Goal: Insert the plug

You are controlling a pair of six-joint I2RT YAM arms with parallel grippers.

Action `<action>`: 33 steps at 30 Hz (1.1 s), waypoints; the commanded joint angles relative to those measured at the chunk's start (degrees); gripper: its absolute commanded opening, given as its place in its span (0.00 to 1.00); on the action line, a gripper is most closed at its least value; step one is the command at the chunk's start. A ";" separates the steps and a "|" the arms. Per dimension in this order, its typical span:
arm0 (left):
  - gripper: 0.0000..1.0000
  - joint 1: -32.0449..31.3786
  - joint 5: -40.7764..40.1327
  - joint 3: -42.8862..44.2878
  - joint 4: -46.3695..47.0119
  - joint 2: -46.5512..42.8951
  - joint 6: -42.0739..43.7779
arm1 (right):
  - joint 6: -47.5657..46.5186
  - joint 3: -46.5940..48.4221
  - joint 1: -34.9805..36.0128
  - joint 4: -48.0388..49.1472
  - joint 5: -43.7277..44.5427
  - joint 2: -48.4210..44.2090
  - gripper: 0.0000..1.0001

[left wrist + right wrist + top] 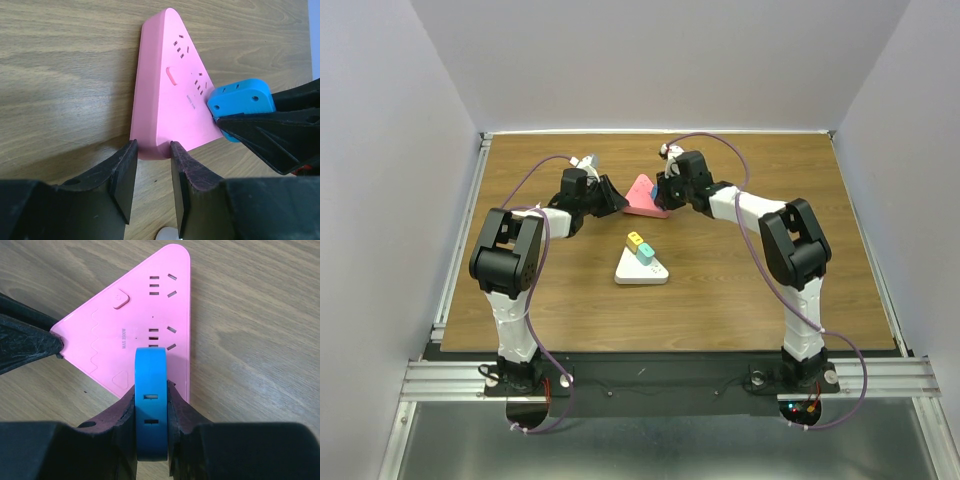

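Wooden table (720, 290), pink triangular power strip (642, 197), white triangular strip (632, 272)

One pink power strip (135, 320), one white power strip (641, 271), three plugs (150, 390).

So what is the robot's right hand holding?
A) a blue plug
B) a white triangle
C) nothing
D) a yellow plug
A: in the right wrist view the right hand is clamped on both sides of the blue plug, right at the pink power strip.
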 commanded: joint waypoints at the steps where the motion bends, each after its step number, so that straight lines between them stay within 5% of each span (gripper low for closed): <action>1: 0.43 0.10 -1.32 1.65 -0.86 -2.41 1.95 | 0.98 -2.84 2.12 -12.88 3.57 2.52 0.07; 9: 0.43 0.19 -3.68 1.65 -2.27 -3.90 3.27 | 1.69 4.72 2.12 -13.41 6.38 -2.58 0.62; 13: 0.45 0.10 -4.91 1.56 -2.71 -5.57 3.80 | 1.69 7.71 2.03 -13.41 7.79 -6.79 0.73; 16: 0.54 0.10 -7.28 1.12 -3.59 -8.12 3.97 | 1.42 8.06 1.94 -13.49 9.45 -11.18 1.00; 19: 0.65 0.10 -11.59 -0.19 -5.17 -11.88 4.32 | 1.16 6.23 1.07 -13.41 9.81 -15.13 1.00; 22: 0.91 0.10 -15.11 -1.69 -5.96 -16.63 4.85 | 1.51 2.89 -0.69 -13.32 10.78 -18.74 1.00; 33: 0.95 0.37 -36.36 -6.96 -16.24 -35.78 7.84 | 8.35 -13.01 -12.46 -10.95 10.96 -29.11 1.00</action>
